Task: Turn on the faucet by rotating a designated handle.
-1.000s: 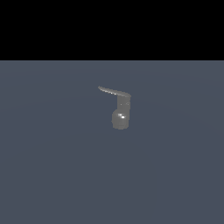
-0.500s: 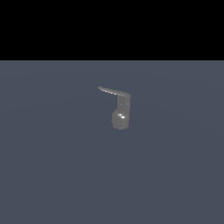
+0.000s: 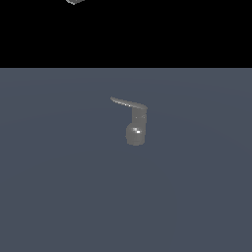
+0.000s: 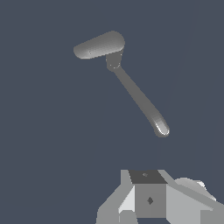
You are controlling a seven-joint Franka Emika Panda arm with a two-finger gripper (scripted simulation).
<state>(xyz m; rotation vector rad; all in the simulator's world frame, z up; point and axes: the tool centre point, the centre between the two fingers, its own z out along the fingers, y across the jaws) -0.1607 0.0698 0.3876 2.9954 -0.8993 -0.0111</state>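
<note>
The faucet (image 3: 136, 129) is a small dull-grey fixture standing alone on the dark floor, in the middle of the exterior view. Its handle (image 3: 128, 103) is a thin lever sticking out from the top toward the exterior view's left. A small grey piece of my gripper (image 3: 74, 1) pokes in at the top edge, far above the faucet. In the wrist view the faucet (image 4: 138, 96) and its handle (image 4: 98, 45) lie well ahead of my gripper (image 4: 148, 197), with nothing touching. Only blocky grey parts of the gripper show, so how the jaws stand is unclear.
A flat blue-grey floor (image 3: 59, 197) spreads all around the faucet. Above it the exterior view is black background.
A grey bit of my gripper has come into the exterior view at its top edge. The faucet and its handle have not moved.
</note>
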